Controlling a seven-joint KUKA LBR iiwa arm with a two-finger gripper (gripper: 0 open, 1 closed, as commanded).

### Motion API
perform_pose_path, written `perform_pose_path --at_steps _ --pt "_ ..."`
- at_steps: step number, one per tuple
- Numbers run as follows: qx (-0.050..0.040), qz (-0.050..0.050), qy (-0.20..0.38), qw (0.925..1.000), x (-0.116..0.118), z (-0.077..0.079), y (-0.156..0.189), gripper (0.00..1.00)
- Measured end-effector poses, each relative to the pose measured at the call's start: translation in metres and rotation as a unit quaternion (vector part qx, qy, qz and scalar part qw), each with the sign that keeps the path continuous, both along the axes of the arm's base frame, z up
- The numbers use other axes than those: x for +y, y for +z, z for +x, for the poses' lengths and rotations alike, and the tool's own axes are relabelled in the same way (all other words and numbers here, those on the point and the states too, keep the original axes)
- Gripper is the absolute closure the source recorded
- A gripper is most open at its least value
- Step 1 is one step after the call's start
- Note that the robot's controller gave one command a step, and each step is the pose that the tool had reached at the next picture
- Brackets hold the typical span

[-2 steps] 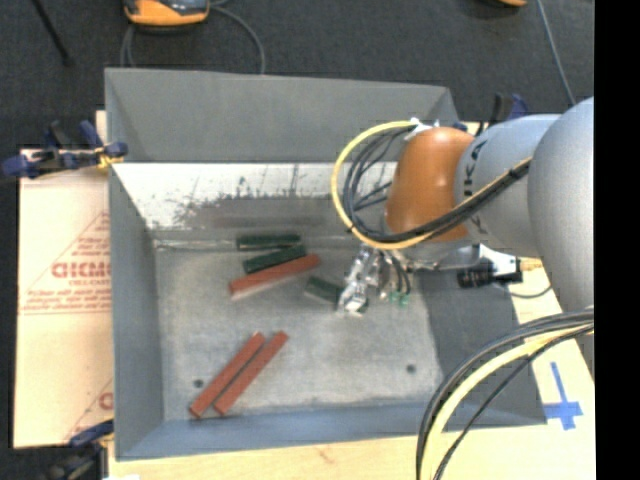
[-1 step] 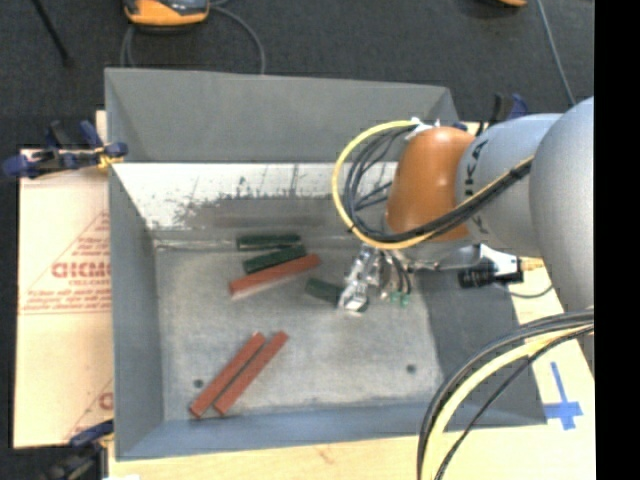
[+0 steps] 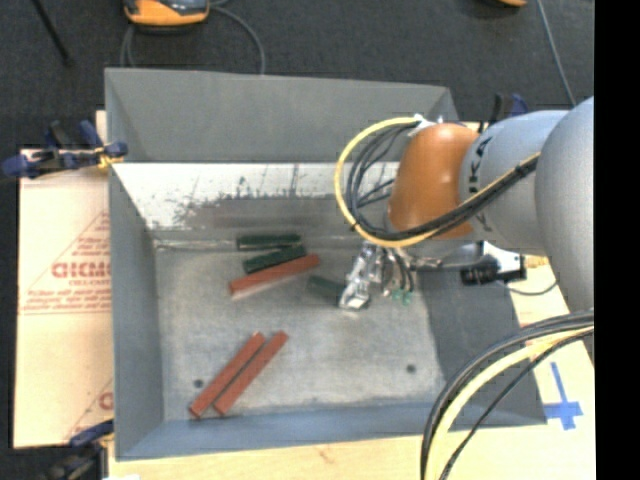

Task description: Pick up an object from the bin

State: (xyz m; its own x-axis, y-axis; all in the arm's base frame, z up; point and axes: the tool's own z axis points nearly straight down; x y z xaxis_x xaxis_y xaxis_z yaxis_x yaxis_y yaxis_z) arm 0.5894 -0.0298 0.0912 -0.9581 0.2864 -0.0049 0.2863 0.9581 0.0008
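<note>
Robot claw low in the grey metal bin, just beside a short dark green block.
The block lies on the bin floor right of centre, on the claw's side toward the view's left, touching it or nearly so. Its long axis runs roughly left to right, dipping slightly toward the claw. Whether the claw is open or closed cannot be told, and nothing is seen held in it. A pick would likely need a small shift leftward to straddle the block's short side. A long red-brown bar and two dark green bars lie further left.
</note>
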Motion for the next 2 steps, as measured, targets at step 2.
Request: perform_pose_path --at_steps 2 --pt "0.0042 0.001 0.001 1.0000 0.000 -0.002 0.036 1.00"
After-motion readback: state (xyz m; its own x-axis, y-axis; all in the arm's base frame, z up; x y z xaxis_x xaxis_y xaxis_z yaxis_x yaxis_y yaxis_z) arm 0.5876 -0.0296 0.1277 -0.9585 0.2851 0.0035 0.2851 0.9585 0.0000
